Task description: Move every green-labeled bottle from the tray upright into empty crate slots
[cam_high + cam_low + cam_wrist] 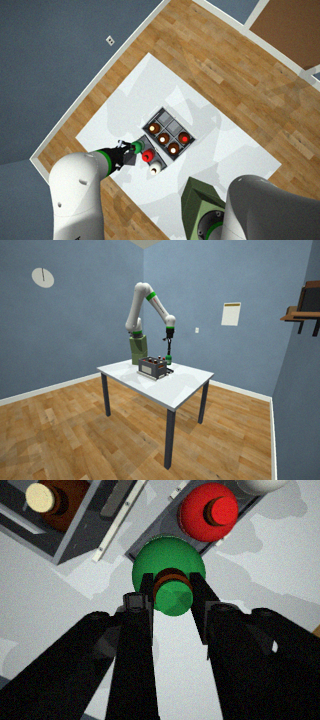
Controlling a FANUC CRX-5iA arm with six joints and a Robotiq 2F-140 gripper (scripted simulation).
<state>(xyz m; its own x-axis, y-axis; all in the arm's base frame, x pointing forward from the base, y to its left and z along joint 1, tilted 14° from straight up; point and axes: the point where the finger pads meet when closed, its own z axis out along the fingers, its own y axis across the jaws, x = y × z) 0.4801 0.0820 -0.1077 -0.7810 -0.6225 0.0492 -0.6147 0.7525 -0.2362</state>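
Observation:
My gripper [132,147] [169,349] [171,588] is shut on the neck of the green-labeled bottle [136,146] [168,359] [170,565]. The bottle hangs upright over the far end of the dark tray [145,139] [152,534]. A red bottle [147,155] [207,512] and a white bottle [155,167] [260,484] stand on the tray beside it. The grey crate [150,119] [148,368] [70,545] stands right next to the tray. It holds three brown bottles with cream caps [163,138] and one with a red cap [184,138]. Two slots [164,118] at its far end are empty.
The white table [232,155] [180,387] carries the crate and tray near its middle. The arm's green pedestal [199,204] [138,348] stands at the table's edge behind the tray. The arm's white links [74,186] cover part of the overhead view.

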